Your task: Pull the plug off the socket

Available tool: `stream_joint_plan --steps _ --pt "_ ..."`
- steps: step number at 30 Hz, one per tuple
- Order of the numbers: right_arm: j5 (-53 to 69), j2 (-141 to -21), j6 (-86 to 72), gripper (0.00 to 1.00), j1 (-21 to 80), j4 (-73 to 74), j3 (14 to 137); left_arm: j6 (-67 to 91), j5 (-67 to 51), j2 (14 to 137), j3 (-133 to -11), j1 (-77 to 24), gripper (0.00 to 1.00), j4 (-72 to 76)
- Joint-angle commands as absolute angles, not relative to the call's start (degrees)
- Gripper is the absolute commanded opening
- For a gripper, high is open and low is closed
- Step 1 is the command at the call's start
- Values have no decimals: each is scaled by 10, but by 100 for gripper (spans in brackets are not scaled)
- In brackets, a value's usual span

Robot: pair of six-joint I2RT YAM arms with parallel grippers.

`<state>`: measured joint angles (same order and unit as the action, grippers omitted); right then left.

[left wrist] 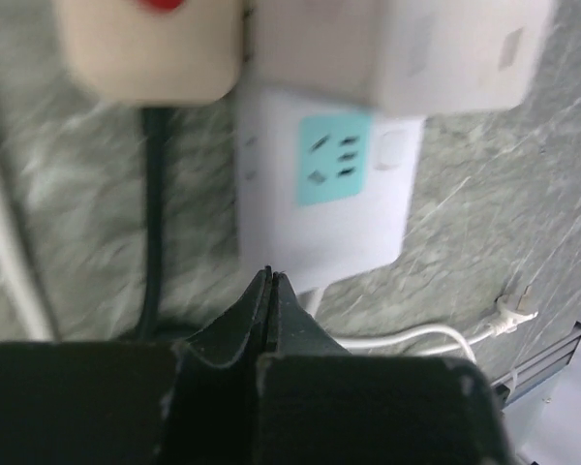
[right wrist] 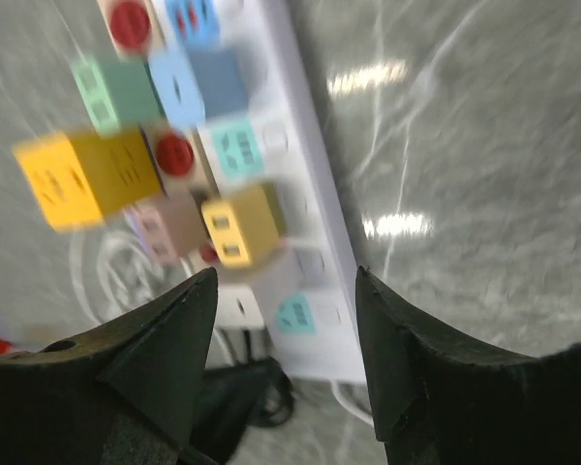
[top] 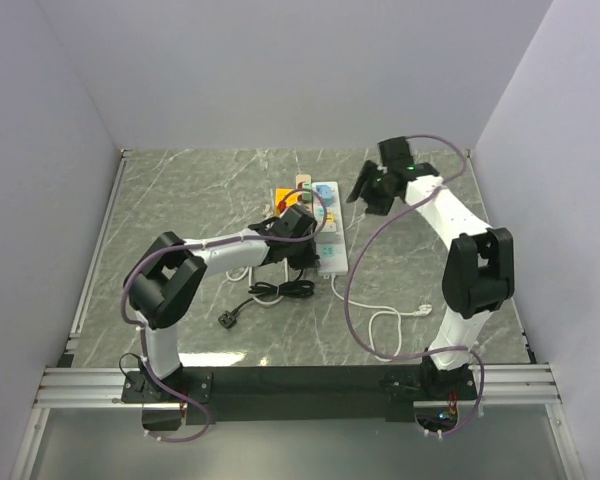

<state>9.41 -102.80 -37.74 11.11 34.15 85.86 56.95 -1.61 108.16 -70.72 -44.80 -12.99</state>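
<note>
Yellow cube plug [right wrist: 237, 228] sits on long white plastic power strip [right wrist: 315, 208]; right gripper [right wrist: 284, 283] above gapes halfway, empty; left gripper [left wrist: 271, 283] pinched shut, empty.

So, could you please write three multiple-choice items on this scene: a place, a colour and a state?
1. The black plug lies: A) on the table beside the left arm; B) in a socket; C) between the right jaws.
2. The socket face ahead of the left jaws is: A) red; B) teal; C) black.
3. The right jaws are: A) shut on a cable; B) shut on a plug; C) open, empty.
A: it lies loose there. B: teal panel on the white strip. C: nothing sits between them.
</note>
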Motion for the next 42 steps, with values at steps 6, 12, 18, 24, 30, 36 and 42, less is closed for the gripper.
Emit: stream_joint_plan --steps 6,12,18,24,30,36,42 --pt "-20 -1028 -218 67 219 446 917 624 18 970 -609 -442 0 -98" --pt "-81 -1058 -165 72 275 458 950 636 22 927 -563 -443 0 -86" --pt "-90 -1106 -154 79 291 470 1004 644 25 910 -542 -443 0 -86" --pt "-67 -1143 -159 81 293 481 1041 644 33 896 -536 -441 1 -94" --pt "-42 -1143 -175 95 301 465 1010 641 37 895 -535 -441 0 -100" --pt "-35 -1143 -199 97 307 454 990 635 35 903 -542 -440 0 -104" --pt "-40 -1148 -216 98 314 435 969 630 35 906 -546 -439 0 -105"
